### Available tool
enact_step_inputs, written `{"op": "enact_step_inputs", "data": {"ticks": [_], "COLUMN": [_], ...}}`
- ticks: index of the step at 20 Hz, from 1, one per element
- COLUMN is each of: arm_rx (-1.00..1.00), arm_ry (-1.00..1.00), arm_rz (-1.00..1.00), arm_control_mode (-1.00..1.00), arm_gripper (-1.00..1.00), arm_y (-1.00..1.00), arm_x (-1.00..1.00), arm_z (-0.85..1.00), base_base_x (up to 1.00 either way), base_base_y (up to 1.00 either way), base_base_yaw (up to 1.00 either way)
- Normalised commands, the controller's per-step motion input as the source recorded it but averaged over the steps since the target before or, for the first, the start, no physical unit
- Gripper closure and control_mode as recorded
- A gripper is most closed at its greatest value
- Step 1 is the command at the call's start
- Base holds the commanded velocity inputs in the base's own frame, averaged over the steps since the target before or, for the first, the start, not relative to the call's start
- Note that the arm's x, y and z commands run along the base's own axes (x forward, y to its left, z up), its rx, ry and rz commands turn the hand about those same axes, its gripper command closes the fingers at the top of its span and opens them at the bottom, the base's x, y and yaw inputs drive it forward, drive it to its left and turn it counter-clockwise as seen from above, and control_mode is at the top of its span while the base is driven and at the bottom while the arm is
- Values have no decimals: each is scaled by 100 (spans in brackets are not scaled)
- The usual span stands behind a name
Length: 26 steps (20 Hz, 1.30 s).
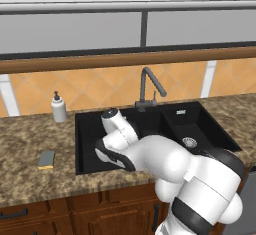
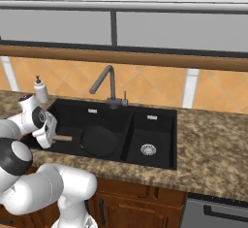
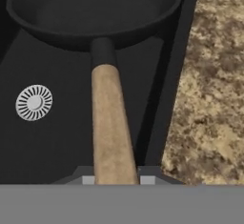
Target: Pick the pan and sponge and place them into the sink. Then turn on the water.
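The pan (image 2: 98,140) sits down in the left basin of the sink (image 2: 156,161), its black bowl low against the dark floor and its pale wooden handle (image 3: 110,127) pointing left towards the arm. In the hand view the handle runs straight up from between the jaws to the bowl at the top, with the basin's silver drain (image 3: 34,102) off to the left beside it and the brown speckled worktop (image 3: 209,94) on the right past the sink wall.

The gripper (image 2: 54,136) hangs over the sink's left end, right at the tip of the handle. The jaws are drawn close together on either side of the handle's end; I cannot tell whether they actually press on the wood or stand just off it.

The sponge (image 1: 46,159) lies flat on the worktop left of the sink, well apart from the pan, grey-blue face up with a yellow edge showing. Behind it, near the back wall, stands a white soap bottle (image 1: 58,107). The grey faucet (image 1: 149,86) rises behind the divider between the two basins, spout angled forward over the sink. The right basin holds its own round silver drain (image 2: 148,149).
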Motion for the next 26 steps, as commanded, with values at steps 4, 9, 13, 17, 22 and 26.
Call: {"op": "enact_step_inputs", "data": {"ticks": [4, 9, 13, 17, 22, 26], "arm_rx": [5, 1, 0, 0, 0, 0], "arm_ry": [0, 0, 0, 0, 0, 0], "arm_rz": [-7, -4, -3, -2, -1, 0], "arm_control_mode": [-100, -100, -100, -100, -100, -100], "arm_gripper": [100, 100, 100, 100, 100, 100], "arm_y": [-26, -3, 0, 0, 0, 0], "arm_x": [19, 36, 45, 51, 44, 52], "arm_z": [-32, -34, -46, -55, -49, -47], "base_base_x": [0, 0, 0, 0, 0, 0], "base_base_y": [0, 0, 0, 0, 0, 0], "base_base_yaw": [0, 0, 0, 0, 0, 0]}}
